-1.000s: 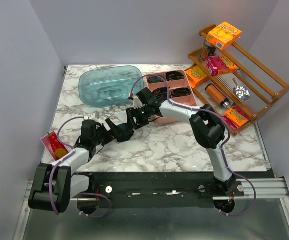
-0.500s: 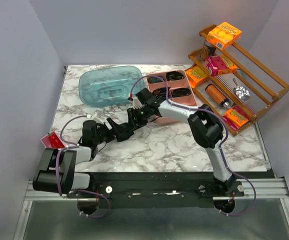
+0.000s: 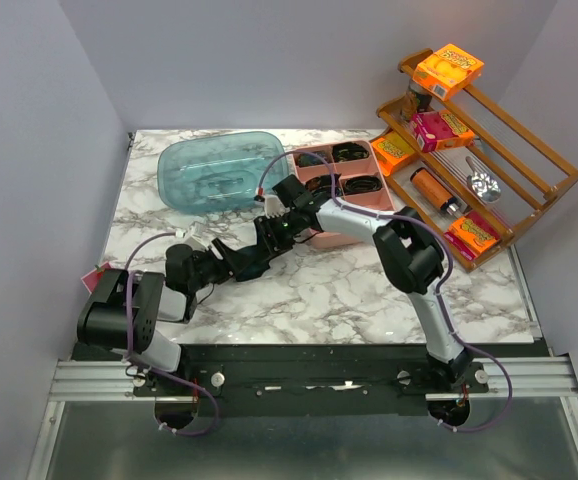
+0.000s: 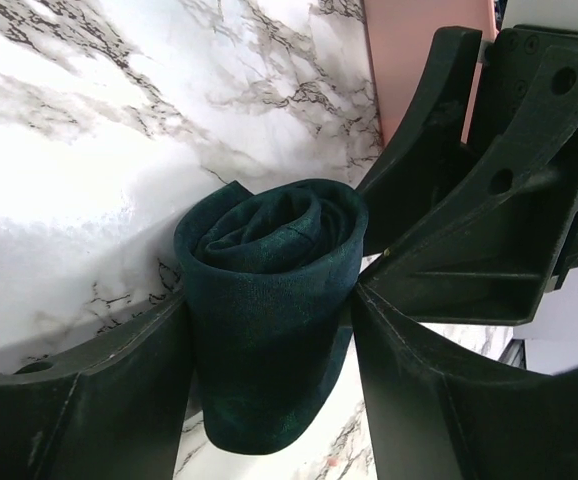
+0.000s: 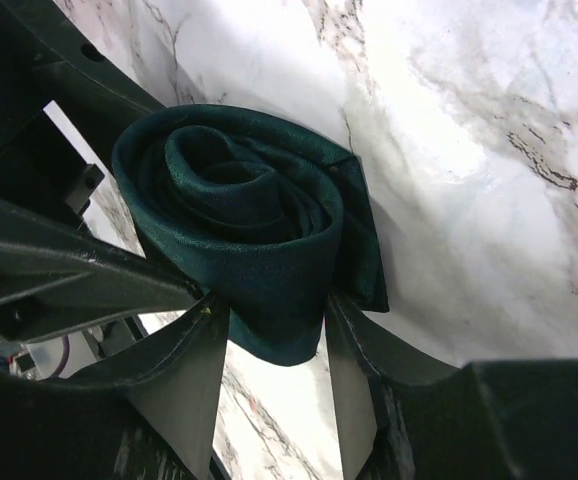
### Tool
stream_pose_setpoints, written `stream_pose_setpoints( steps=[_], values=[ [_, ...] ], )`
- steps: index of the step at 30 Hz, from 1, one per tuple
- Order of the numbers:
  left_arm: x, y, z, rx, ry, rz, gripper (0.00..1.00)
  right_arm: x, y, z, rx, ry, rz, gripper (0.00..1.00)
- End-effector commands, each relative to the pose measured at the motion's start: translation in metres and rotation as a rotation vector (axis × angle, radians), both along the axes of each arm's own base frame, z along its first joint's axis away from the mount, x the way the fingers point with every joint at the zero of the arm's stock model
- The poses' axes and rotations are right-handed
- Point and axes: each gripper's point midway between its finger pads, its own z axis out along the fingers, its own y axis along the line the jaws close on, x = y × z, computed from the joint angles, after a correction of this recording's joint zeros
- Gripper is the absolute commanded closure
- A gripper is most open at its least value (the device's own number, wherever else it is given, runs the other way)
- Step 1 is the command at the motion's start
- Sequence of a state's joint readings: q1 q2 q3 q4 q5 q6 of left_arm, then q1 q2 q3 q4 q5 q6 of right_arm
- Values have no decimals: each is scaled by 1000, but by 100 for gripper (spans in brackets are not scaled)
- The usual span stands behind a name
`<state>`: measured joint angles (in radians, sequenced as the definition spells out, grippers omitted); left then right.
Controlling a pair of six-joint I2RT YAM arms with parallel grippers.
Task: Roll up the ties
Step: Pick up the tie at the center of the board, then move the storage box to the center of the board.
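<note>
Left end effector [image 4: 269, 345] closing around, and right end effector [image 5: 269, 345] pinching, one coiled teal tie [image 4: 266, 240] near the pink tray [image 3: 382, 181], seemingly so it cannot unroll.

— Any writing you can make out?
— None that can be read. The orange cardboard carton [image 3: 448, 70] on top of the brown wooden rack [image 3: 529, 134] has print on its lid, but it is too small to tell letters.
— And the one under it?
— The magenta cardboard carton [image 3: 441, 128] carries a yellow patch of print, just as blurred. The flat orange packet [image 3: 394, 150] at the rack's left end and the other orange packet [image 3: 472, 234] at its low end show dark marks, no legible word.
— The wrist views?
— Nothing legible there either
</note>
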<state>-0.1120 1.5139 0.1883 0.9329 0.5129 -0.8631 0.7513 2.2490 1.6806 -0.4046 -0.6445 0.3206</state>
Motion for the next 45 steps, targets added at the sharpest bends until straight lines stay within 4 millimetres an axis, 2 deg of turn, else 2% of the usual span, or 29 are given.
stream_pose_setpoints(
  steps=[1,7,13,14,16,17,18,20,21,23,25,26,28,29,31,32,34,35,36,37,38,40,45],
  values=[
    [-2,-8,10,-39,-45,-49,35,-7,3,-5,29,2,54,49],
    [-5,-10,5,-51,-30,-60,46,-5,-3,-2,54,20,54,50],
    [-7,-14,20,-93,-97,-77,53,-1,-7,9,70,-12,48,48],
    [-7,-15,25,-104,-115,-83,54,1,-7,20,81,-34,45,47],
    [-7,-16,31,-114,-135,-86,56,5,-11,29,82,-57,28,39],
    [-7,-17,36,-120,-150,-91,56,10,-14,43,97,-83,17,36],
    [-8,-17,40,-125,-163,-92,56,11,-16,47,98,-92,9,27],
    [-8,-17,44,-126,-175,-94,56,18,-22,59,102,-121,-14,20],
    [-8,-17,50,-130,-193,-94,56,21,-24,73,119,-147,-23,15],
    [-9,-18,56,-135,-202,-97,56,27,-31,85,131,-170,-38,9],
    [-7,-18,70,-138,-237,-104,56,27,-35,102,159,-188,-40,4],
    [-8,-18,69,-134,-225,-105,56,29,-39,108,172,-191,-45,2],
    [-8,-19,86,-135,-270,-116,56,31,-45,127,217,-215,-37,0],
    [-9,-19,85,-130,-252,-121,56,31,-47,132,230,-222,-30,0],
    [-11,-21,108,-134,-310,-136,55,29,-52,154,292,-255,6,0],
    [-13,-21,108,-126,-297,-141,55,28,-54,161,313,-268,20,0],
    [-17,-21,133,-122,-367,-159,55,21,-56,179,378,-298,77,0],
    [-19,-21,133,-108,-358,-164,55,20,-60,189,404,-314,90,0],
    [-24,-21,149,-104,-408,-170,54,19,-61,195,425,-316,107,0],
    [-25,-22,162,-101,-439,-182,54,11,-61,203,467,-306,153,0],
    [-30,-23,163,-95,-422,-195,54,9,-64,210,488,-308,169,0],
    [-36,-23,190,-84,-502,-210,54,-4,-65,222,552,-295,237,0],
    [-54,-27,220,-100,-566,-266,54,-29,-71,245,658,-294,340,0]
  ],
)
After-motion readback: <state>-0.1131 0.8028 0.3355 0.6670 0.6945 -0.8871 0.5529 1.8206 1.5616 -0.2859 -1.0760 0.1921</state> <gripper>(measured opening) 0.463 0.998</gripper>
